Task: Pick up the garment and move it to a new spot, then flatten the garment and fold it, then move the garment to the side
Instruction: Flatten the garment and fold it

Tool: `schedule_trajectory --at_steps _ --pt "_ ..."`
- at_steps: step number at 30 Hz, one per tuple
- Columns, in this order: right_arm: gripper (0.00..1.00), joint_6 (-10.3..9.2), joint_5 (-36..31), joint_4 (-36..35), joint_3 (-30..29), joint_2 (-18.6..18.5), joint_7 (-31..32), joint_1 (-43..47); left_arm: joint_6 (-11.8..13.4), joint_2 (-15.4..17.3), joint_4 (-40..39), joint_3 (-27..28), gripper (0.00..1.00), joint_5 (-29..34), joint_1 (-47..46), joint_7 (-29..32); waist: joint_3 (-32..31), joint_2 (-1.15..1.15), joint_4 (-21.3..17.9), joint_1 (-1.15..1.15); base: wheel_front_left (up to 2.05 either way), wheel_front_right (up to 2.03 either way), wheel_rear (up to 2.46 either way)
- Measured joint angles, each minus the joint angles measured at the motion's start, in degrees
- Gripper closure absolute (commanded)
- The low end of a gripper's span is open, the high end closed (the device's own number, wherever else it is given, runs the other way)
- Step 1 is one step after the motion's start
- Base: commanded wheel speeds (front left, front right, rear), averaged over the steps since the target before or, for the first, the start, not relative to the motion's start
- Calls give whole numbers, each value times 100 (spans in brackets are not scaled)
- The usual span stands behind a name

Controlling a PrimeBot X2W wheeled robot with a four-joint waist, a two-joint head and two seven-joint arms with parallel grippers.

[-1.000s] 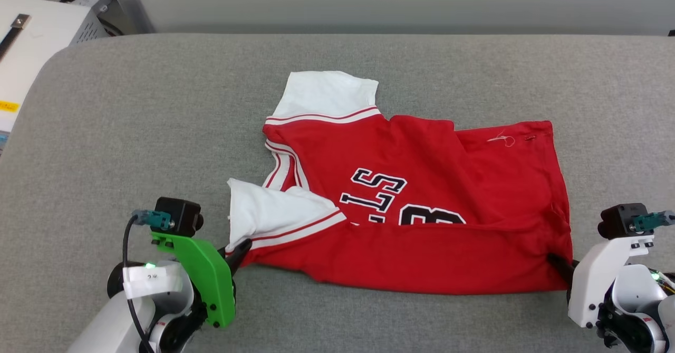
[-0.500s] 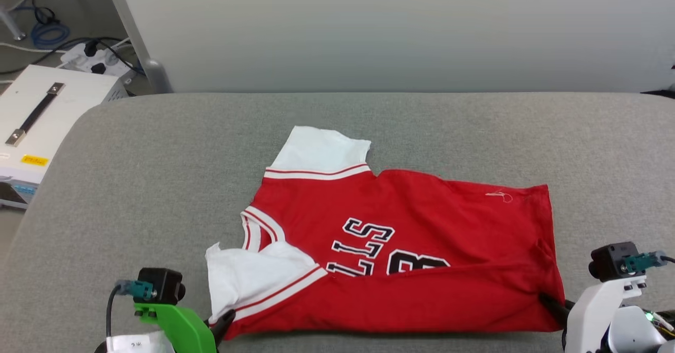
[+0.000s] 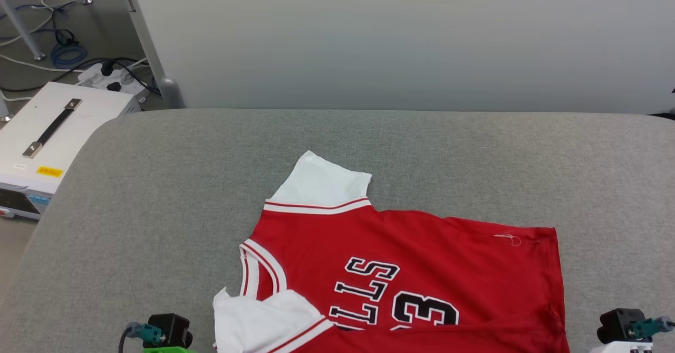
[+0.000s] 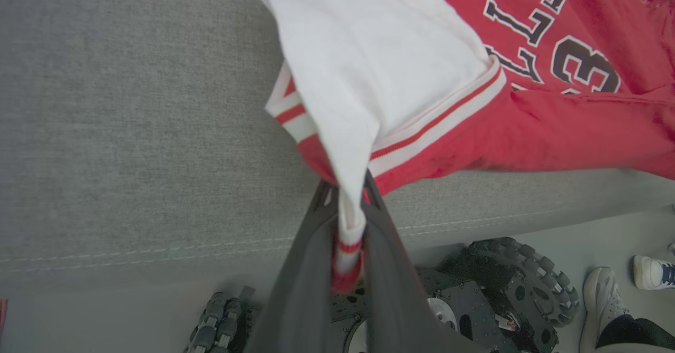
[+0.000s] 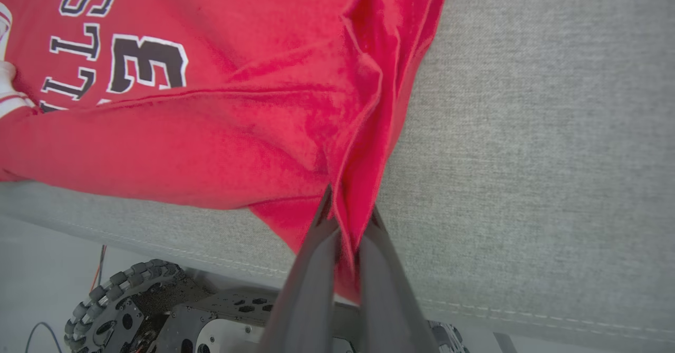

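The garment [image 3: 401, 247], a red jersey with white sleeves and black lettering, lies on the grey padded table [image 3: 158, 184] close to its near edge. Its near side is folded over onto the front. In the left wrist view my left gripper [image 4: 349, 187] is shut on the garment [image 4: 553, 126] at the white sleeve and striped trim, and cloth bunches between the fingers. Over in the right wrist view my right gripper [image 5: 350, 205] is shut on a pinched fold at the red corner of the garment [image 5: 211, 147]. Both grips sit near the table's front seam.
A white box with a black handle [image 3: 47, 131] stands off the table's left side, with a power strip and cables [image 3: 105, 76] on the floor behind. A pale wall backs the table. My wheeled base [image 4: 522, 284] and a person's shoes [image 4: 601, 295] show below the front edge.
The head camera has tilted up, so the whole picture slid down. Both grippers, still shut on the garment, have drawn its near fold toward me, uncovering more of the lettering.
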Motion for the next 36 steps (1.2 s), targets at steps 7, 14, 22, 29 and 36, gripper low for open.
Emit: schedule_trajectory --at_steps 7,14,22,29,36 --pt "0 0 -35 425 73 121 -844 15 -175 -233 645 -47 0 -8 -261 -194 64 0 -64 0 0 0 0" --pt "0 0 -371 264 49 229 -2212 -66 -180 -211 704 108 0 338 -591 -860 27 0 -155 0 0 0 0" --pt "0 0 -1110 -441 -272 670 -2934 -330 125 -369 687 407 0 757 -1034 -1747 179 0 -289 0 0 0 0" --pt "0 0 -1462 -1089 -204 820 -3279 -847 69 -487 940 379 0 1176 -2313 -2069 767 0 -449 0 0 0 0" --pt "0 0 -1494 -1212 3 789 -3417 -1419 -525 -532 1748 261 0 1160 -3871 -1645 1461 0 -587 1 0 0 0"
